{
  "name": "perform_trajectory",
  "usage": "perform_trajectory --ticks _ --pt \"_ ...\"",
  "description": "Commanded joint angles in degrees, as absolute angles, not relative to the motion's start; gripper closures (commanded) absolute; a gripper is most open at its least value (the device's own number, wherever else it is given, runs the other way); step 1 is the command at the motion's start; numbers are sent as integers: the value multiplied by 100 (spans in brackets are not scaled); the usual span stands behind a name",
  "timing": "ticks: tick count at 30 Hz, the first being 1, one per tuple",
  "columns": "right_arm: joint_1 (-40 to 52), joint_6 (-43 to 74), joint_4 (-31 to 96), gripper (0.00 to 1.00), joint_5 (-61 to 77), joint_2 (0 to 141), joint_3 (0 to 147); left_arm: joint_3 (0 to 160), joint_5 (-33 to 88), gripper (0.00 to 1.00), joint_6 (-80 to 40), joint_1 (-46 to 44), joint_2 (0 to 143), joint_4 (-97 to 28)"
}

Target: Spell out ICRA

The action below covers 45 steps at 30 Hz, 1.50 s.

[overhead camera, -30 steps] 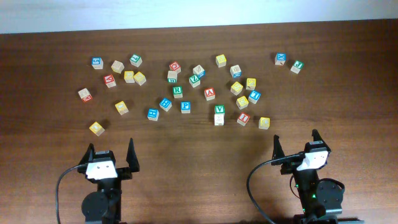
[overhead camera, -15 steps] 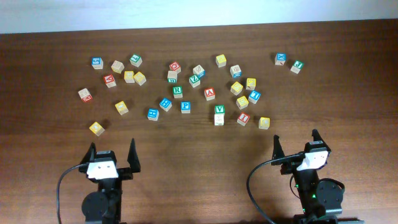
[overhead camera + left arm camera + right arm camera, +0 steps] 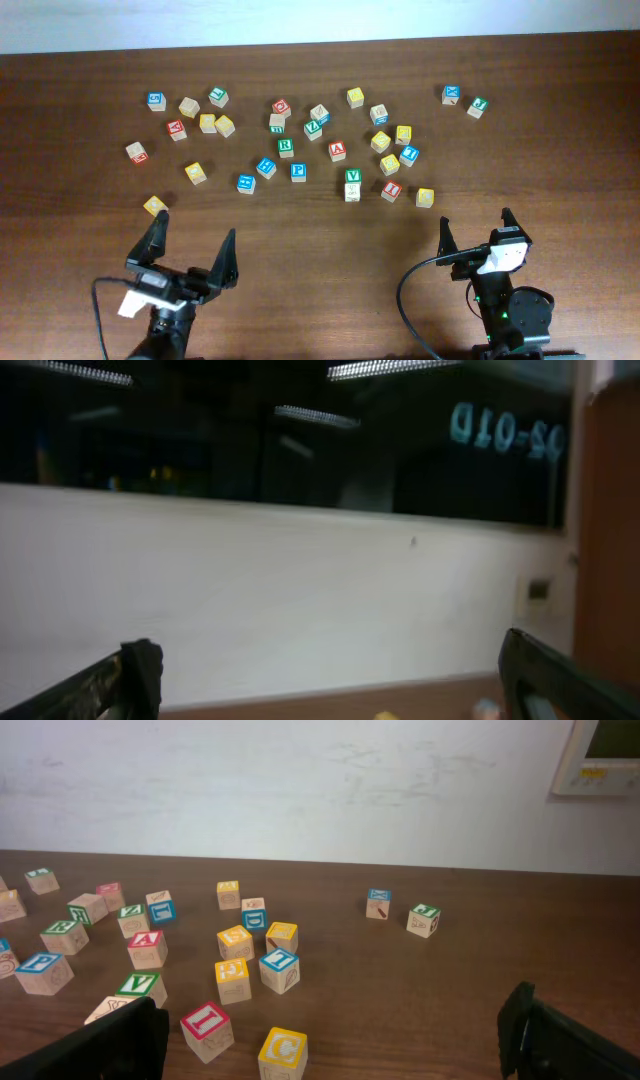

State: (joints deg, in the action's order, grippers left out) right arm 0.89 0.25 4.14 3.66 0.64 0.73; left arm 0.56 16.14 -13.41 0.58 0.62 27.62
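Left pincer (image 3: 193, 232) and right pincer (image 3: 476, 222) both stand wide open and empty at the near bench (image 3: 320, 265) edge, while cubes I (image 3: 392, 190), C (image 3: 425, 197), A (image 3: 338, 151) and R (image 3: 285, 147) lie apart among others, probably light, stiff wood, best pinched across two flat opposite sides.

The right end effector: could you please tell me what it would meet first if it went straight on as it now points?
Possibly the white wall at the back, seen between the open fingers of the right end effector. Height is unclear, so I can't tell whether it would pass above the yellow C cube, nearest and just left of centre between them, or meet that first.
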Motion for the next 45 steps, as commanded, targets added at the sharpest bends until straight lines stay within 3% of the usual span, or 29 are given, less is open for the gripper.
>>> perform_trajectory --ticks 1,8,10,13,16,19,24,26,29,33,37,45 --pt "110 89 429 2 296 25 32 84 1739 1 -1992 91 30 3234" --pt "110 89 429 2 296 25 32 792 1737 1 -1990 91 423 2985" --pt "110 86 429 2 296 25 32 1365 1894 1 -1946 91 738 2226" --pt "110 89 429 2 296 25 32 2799 2786 1 -760 91 1782 775" --pt "110 86 429 2 296 25 32 4689 3068 1 298 91 3249 -1472" --pt "110 89 429 2 296 25 32 5953 3070 1 611 91 4543 -3227" --pt "110 89 429 2 296 25 32 7293 3100 1 611 -89 6195 -4901" --pt "110 86 429 2 296 25 32 7358 4141 1 609 -296 6667 -5070" --pt "110 86 429 2 296 25 32 7356 4525 1 495 -414 7048 -5164" --pt "110 89 429 2 296 25 32 7454 2947 1 -530 -1256 7526 -5251" --pt "110 89 429 2 296 25 32 8890 611 1 -1131 -2189 8628 -6584" --pt "110 89 429 2 296 25 32 9476 379 1 -1584 -2316 10473 -7059"
